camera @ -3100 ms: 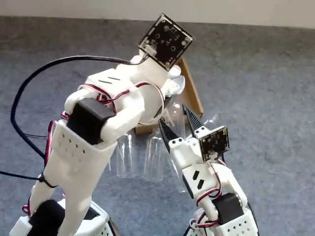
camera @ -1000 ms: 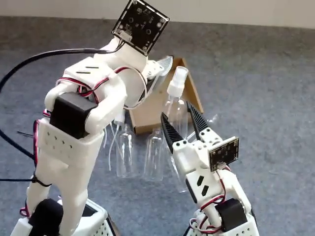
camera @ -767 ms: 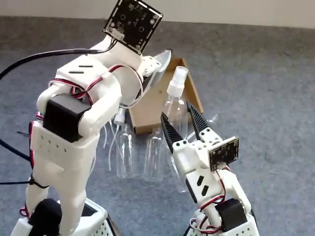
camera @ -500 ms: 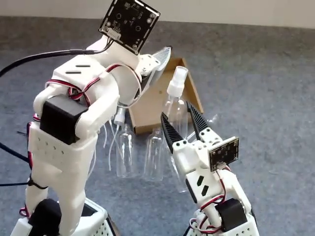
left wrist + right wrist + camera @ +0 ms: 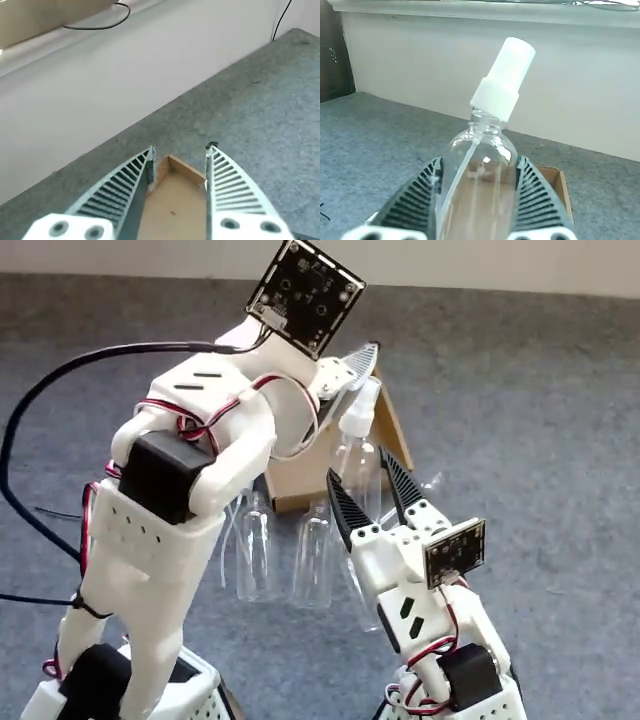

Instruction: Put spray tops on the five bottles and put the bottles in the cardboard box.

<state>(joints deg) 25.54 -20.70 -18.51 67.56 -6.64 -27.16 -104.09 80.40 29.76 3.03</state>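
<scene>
Bottle (image 5: pixel 480 150) in right hand (image 5: pixel 354 464), one cardboard box (image 5: pixel 300 478)

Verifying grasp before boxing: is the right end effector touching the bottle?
Touching. Right wrist view: right end effector fingers sit flush against bottle sides, no gap.

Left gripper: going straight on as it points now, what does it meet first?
Likely the cardboard box: the left gripper, jaws open, points at its far corner with nothing in between. Depth is unclear; it might pass over the rim to the carpet.
</scene>
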